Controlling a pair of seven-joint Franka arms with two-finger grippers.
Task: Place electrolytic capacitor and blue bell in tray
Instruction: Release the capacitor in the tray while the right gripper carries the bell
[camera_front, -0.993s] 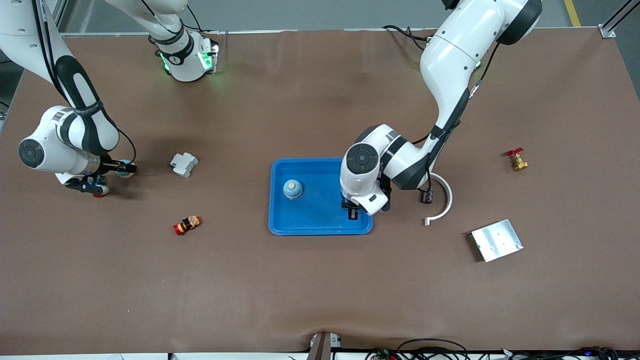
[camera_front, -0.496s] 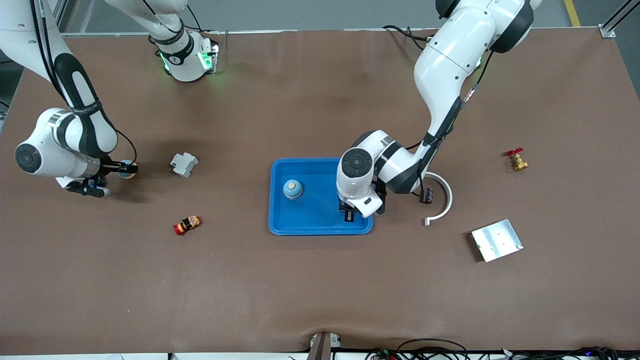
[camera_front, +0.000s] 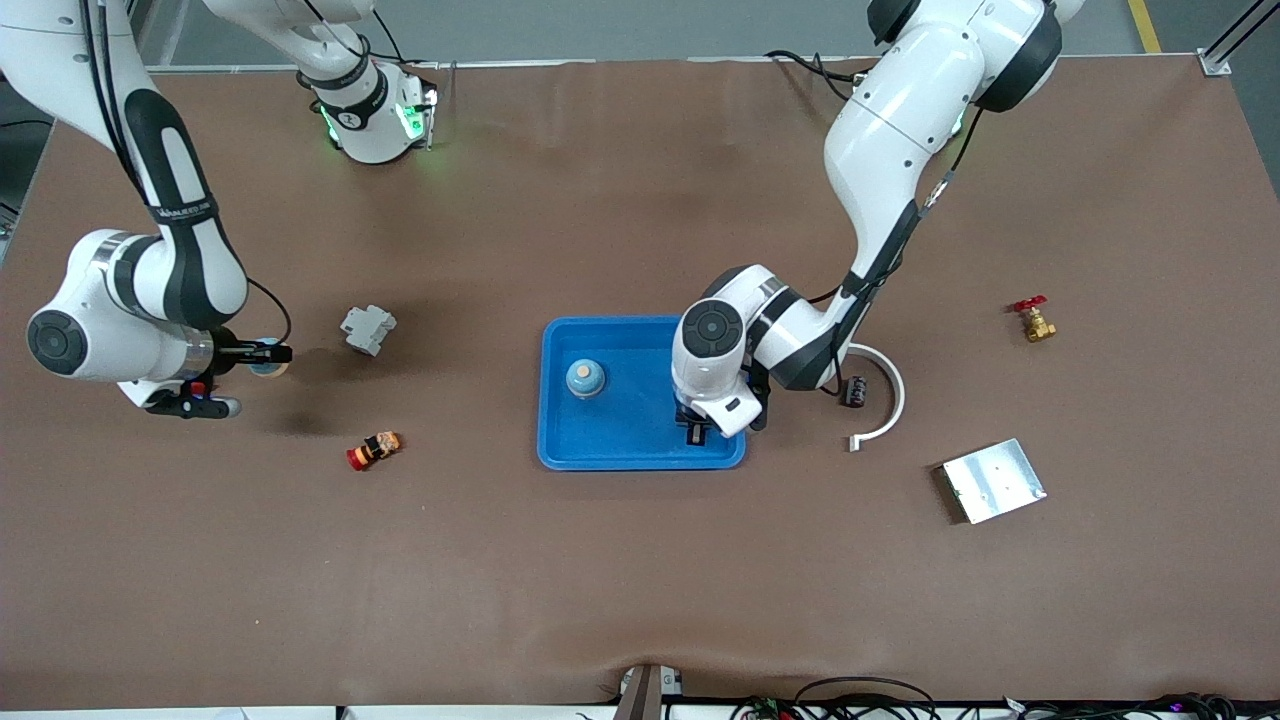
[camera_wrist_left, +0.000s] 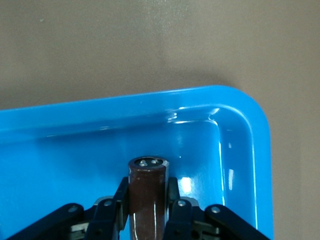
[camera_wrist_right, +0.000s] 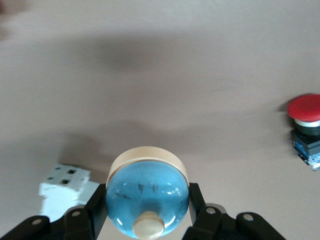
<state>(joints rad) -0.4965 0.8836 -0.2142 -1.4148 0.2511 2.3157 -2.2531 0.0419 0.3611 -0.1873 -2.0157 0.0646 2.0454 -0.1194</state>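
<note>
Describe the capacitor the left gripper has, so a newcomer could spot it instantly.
Find the blue tray mid-table. Over its corner toward the left arm's end, the left gripper clamps the capacitor. It is a dark brown cylinder with metal terminals on its end, unlike the round blue bell already in the tray.

Two blue bells (camera_front: 585, 377) (camera_wrist_right: 147, 198), two electrolytic capacitors (camera_wrist_left: 148, 196), one tray (camera_front: 640, 455).

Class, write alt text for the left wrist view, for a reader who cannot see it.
The left tool is clamped on an upright, dark brown electrolytic capacitor, holding it inside the bright-blue tray near one rounded corner. Brown table shows past the tray's raised rim.
</note>
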